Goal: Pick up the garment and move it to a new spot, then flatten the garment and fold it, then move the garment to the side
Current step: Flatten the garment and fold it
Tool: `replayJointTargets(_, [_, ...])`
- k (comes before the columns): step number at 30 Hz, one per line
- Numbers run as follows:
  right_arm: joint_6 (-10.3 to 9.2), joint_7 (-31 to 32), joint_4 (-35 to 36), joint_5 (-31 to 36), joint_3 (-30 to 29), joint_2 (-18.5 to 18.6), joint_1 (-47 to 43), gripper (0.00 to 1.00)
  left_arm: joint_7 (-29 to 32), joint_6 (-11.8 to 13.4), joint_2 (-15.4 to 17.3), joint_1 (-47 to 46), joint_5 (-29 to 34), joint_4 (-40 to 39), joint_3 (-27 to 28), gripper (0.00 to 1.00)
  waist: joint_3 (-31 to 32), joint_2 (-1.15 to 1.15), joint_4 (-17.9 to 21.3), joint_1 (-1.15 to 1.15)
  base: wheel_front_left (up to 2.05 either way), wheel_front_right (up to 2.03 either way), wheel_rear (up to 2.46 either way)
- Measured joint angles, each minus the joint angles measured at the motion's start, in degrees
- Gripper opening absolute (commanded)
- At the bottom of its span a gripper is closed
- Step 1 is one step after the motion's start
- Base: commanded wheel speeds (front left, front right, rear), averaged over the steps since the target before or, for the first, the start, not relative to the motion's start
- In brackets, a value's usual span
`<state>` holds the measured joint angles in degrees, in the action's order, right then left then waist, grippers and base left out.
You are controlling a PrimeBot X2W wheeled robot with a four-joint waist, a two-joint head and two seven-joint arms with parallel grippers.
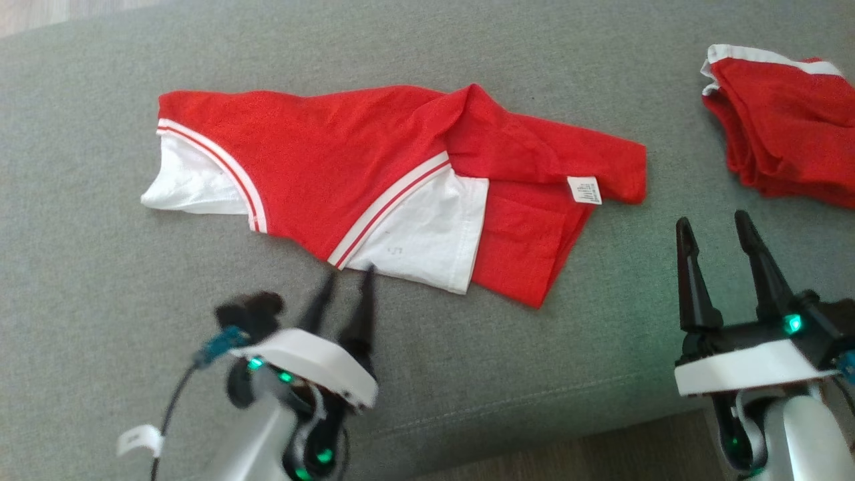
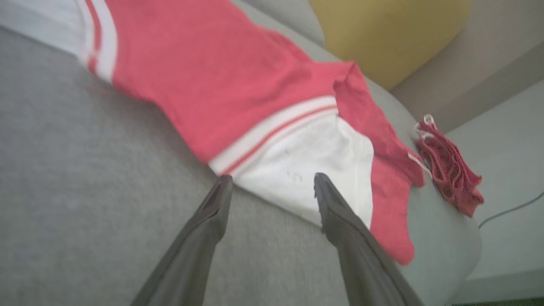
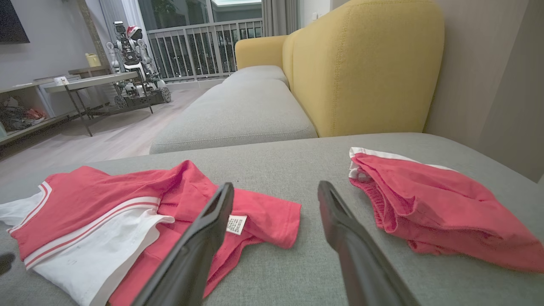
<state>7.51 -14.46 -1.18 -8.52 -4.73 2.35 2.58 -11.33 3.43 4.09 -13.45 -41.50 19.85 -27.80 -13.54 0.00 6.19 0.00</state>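
Red-and-white garment (image 1: 347, 153) lying on grey sofa seat (image 1: 100, 300); left end effector (image 1: 350, 271) spread at its white edge; right end effector (image 1: 711, 218) spread, empty.

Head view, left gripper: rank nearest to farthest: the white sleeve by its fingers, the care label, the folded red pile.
From the left gripper:
1. white sleeve, just ahead of the fingers.
2. care label, farther right on the shirt.
3. folded red pile, far right corner.
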Motion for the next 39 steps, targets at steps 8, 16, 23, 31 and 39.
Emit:
replayJointTargets(8, [0.0, 0.0, 0.13, 0.82, 0.1, 0.0, 1.6, 1.0, 7.83, -1.44, -0.78, 0.98, -5.48, -0.24, -7.09, 1.0, -1.11, 0.0, 0.02, 0.0, 0.0, 0.0, 0.0])
replayJointTargets(16, [0.0, 0.0, 0.12, 0.97, 0.69, 0.0, 1.61, 1.0, 9.92, -1.93, -0.85, -2.99, -9.67, 2.07, -10.91, 1.0, -1.95, 0.0, 2.08, 0.0, 0.0, 0.0, 0.0])
replayJointTargets(23, [0.0, 0.0, 0.15, 0.99, 0.79, 0.0, 1.62, 1.0, 8.88, -0.85, -0.87, -5.93, -13.46, 4.36, -14.57, 1.0, -2.23, 0.0, 3.43, 0.0, 0.0, 0.0, 0.0])
replayJointTargets(31, [0.0, 0.0, 0.51, 1.49, 0.7, 0.0, 2.04, 1.0, 5.58, -0.1, -1.18, -9.51, -15.74, 6.13, -17.62, 0.0, -3.56, 0.0, 3.2, 0.0, 0.0, 0.0, 0.0])
replayJointTargets(39, [0.0, 0.0, 0.21, 1.94, 0.63, 0.01, 2.7, 1.0, 1.09, -0.82, -0.27, -9.87, -15.61, 4.78, -17.52, 0.0, -3.15, 0.0, 1.56, 0.0, 0.0, 0.0, 0.0])
